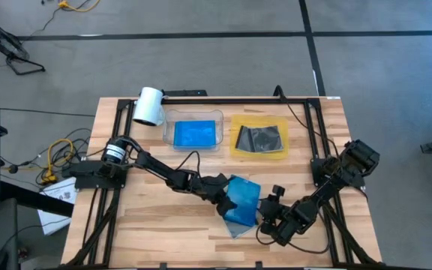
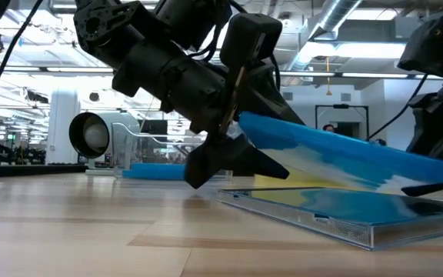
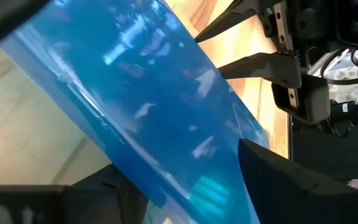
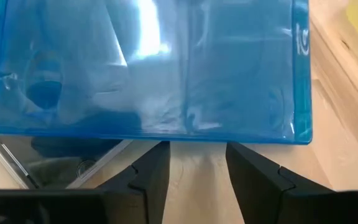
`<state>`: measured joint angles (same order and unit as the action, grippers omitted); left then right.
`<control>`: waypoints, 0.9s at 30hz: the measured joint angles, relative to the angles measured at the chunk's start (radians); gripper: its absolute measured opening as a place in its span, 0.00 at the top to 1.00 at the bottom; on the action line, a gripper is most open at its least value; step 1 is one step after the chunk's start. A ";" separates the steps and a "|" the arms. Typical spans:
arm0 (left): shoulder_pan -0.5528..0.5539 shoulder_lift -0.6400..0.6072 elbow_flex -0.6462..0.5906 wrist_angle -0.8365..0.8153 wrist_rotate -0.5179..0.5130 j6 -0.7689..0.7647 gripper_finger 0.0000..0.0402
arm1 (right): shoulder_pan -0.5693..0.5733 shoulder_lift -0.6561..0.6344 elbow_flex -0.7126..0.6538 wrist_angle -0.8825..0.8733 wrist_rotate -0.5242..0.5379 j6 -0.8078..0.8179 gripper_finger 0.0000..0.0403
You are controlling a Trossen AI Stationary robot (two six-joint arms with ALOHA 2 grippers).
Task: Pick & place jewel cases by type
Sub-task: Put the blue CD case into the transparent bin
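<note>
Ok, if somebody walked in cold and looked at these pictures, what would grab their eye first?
The bright blue jewel case near the table's front middle, tilted up at one edge by the left gripper over a grey-clear case lying flat beneath it. The right gripper sits just short of its other edge, fingers apart, holding nothing. Behind, the clear tray holds more blue, and the yellow tray beside it holds dark grey cases.

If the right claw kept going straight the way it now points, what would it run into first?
Most likely the near edge of the blue jewel case, which lies tilted just ahead of the right claw, whose fingers are apart. Its far side is held up by the left claw. Depth is hard to judge; the fingers might slip under that edge instead.
</note>
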<state>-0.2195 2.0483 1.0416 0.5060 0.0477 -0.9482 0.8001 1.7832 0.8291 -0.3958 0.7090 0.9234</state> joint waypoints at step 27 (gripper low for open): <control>0.000 0.000 0.000 0.061 0.028 0.092 0.73 | 0.111 -0.005 0.076 -0.456 -0.002 0.362 0.63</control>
<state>-0.2195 2.0483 1.0416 0.5671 0.0753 -0.8564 0.9115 1.7782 0.9048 -0.8514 0.7074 1.2851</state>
